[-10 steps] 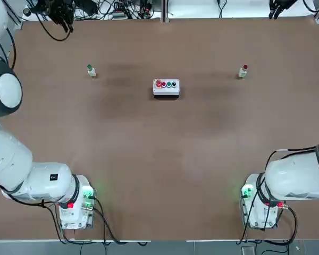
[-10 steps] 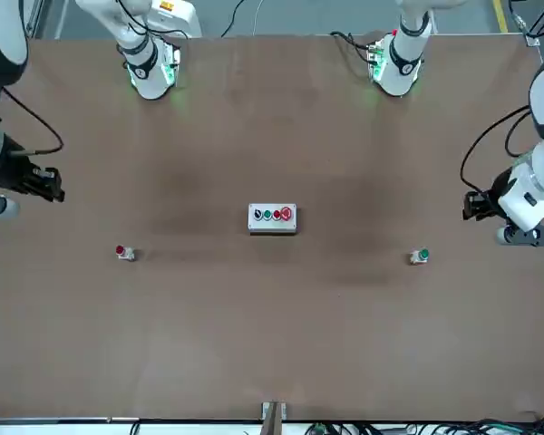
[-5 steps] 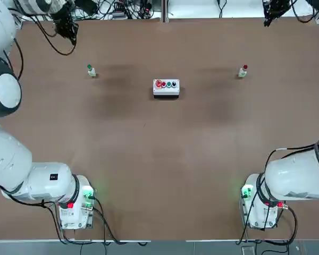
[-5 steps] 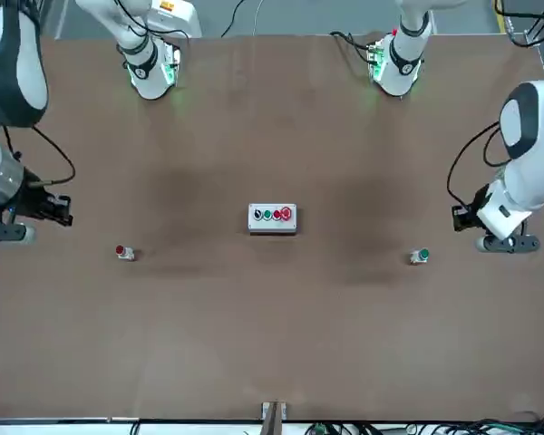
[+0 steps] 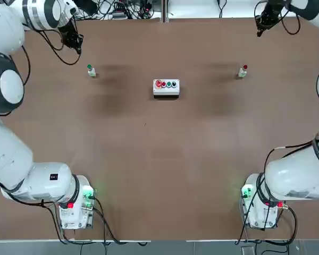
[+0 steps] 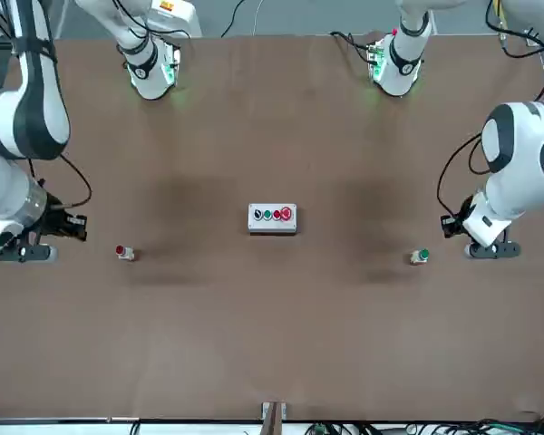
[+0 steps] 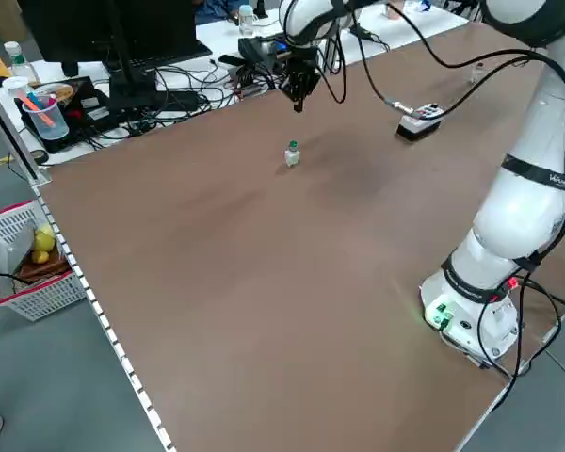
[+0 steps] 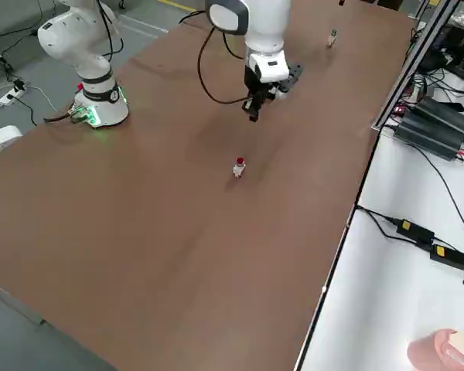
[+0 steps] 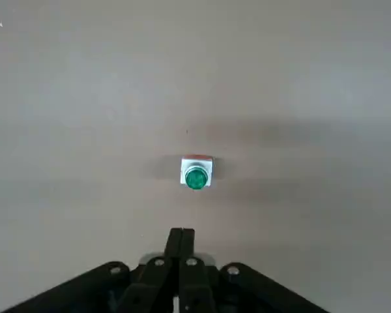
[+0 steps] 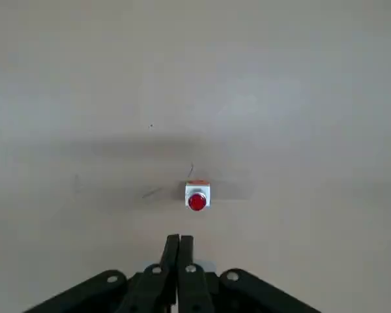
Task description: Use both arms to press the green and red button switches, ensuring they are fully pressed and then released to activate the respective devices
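Here, left claw (image 9: pixel 181 236): pressed together, above the worktop (image 5: pixel 159 159), near the green switch (image 9: pixel 196 175), not touching.
Right claw (image 10: pixel 178 242): pressed together, near the red switch (image 10: pixel 197 197), apart.

Brown bench (image 5: pixel 159 159) with three switch items and two arm bases.

The green button switch (image 5: pixel 90 70) stands toward the robot's left and the red button switch (image 5: pixel 243 70) toward its right, well apart, both in the far half of the bench. Between them, near the centre line, lies a white rectangular button box (image 5: pixel 166 87) bearing a row of red and green buttons. The arm bases (image 5: pixel 74 204) are mounted on the near edge, one at each side.
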`<state>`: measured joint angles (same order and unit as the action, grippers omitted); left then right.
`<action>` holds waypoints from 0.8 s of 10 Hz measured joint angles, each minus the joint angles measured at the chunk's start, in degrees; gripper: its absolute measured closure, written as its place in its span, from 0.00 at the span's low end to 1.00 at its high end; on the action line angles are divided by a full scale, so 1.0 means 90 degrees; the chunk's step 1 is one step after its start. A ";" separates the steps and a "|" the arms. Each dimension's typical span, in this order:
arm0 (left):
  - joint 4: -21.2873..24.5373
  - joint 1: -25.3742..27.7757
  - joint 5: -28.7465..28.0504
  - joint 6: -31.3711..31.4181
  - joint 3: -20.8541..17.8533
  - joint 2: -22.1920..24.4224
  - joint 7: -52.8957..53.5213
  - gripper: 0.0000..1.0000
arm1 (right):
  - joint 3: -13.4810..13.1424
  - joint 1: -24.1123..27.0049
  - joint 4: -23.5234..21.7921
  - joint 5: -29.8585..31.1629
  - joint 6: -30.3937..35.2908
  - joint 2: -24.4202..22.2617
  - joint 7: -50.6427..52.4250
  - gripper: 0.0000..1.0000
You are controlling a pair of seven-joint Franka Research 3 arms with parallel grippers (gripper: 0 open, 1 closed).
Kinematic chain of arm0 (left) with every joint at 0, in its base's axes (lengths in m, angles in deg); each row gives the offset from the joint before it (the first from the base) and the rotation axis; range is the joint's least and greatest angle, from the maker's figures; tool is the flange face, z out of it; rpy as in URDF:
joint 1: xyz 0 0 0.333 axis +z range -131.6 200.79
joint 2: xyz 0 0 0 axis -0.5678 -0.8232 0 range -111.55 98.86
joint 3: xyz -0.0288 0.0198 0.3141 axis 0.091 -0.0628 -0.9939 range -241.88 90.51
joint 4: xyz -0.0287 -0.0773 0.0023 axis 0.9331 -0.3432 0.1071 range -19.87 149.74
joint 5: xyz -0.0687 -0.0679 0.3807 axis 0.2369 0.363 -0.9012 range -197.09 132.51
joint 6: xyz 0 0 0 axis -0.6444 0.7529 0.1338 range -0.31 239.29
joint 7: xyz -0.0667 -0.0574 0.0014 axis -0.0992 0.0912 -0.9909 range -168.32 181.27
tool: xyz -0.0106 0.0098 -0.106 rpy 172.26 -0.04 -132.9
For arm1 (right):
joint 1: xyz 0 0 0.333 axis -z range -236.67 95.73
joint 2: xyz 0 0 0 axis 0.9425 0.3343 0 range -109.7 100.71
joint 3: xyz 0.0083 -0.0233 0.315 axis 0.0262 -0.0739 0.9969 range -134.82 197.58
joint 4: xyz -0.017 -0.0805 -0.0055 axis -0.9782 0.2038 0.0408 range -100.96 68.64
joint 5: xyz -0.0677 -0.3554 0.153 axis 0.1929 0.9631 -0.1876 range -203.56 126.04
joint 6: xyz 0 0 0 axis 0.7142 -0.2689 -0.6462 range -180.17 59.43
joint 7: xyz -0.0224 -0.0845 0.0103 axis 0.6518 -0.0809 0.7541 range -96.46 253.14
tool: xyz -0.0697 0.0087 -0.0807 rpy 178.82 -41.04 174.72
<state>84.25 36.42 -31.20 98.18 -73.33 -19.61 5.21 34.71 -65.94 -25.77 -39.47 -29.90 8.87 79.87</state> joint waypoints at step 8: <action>-0.0132 -0.0015 0.0000 0.0524 0.0004 -0.0909 -0.0010 0.99 | -0.0047 0.0121 -0.0414 0.0000 -0.1349 0.0963 -0.0001 0.95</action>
<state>83.06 36.29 -31.20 102.90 -73.29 -27.79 5.12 34.29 -64.85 -29.49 -39.47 -42.04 17.54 79.87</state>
